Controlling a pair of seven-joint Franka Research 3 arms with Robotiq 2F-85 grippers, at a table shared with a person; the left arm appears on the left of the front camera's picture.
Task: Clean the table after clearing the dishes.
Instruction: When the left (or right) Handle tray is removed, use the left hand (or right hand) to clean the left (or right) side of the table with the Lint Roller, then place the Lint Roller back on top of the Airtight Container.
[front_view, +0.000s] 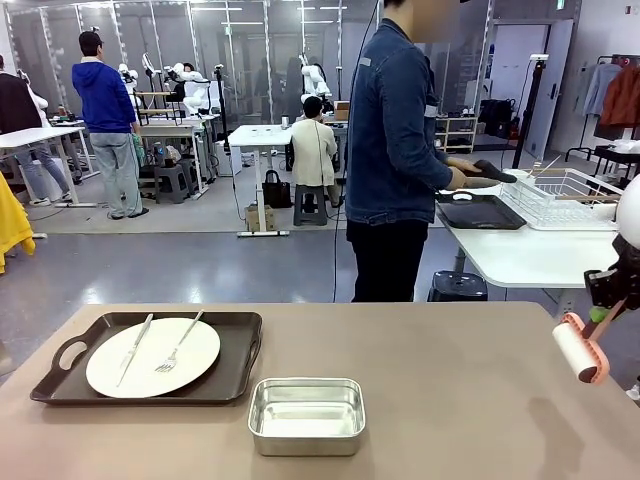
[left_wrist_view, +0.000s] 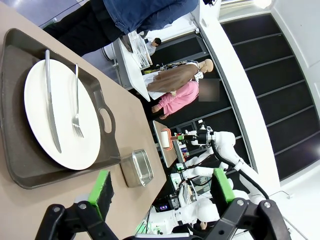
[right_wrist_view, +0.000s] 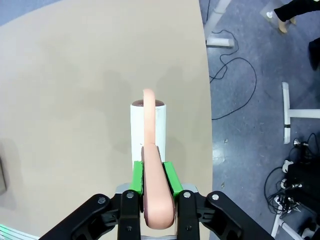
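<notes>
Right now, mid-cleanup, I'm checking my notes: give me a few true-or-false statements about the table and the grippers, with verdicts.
The right gripper is shut on the roller's pink handle. True.
Two trays of dishes sit on the brown table. False: one tray is there, holding one plate.
The left gripper is open and empty. True.
The fork lies in the steel pan. False: it lies on the plate beside the knife; the pan is empty.

A dark brown handled tray (front_view: 246, 338) is set on the brown-taupe desk (front_view: 450, 380), close to its left edge. A small steel pan (front_view: 306, 441) is placed just beside the tray's right corner, midway along the desk's near edge.
</notes>
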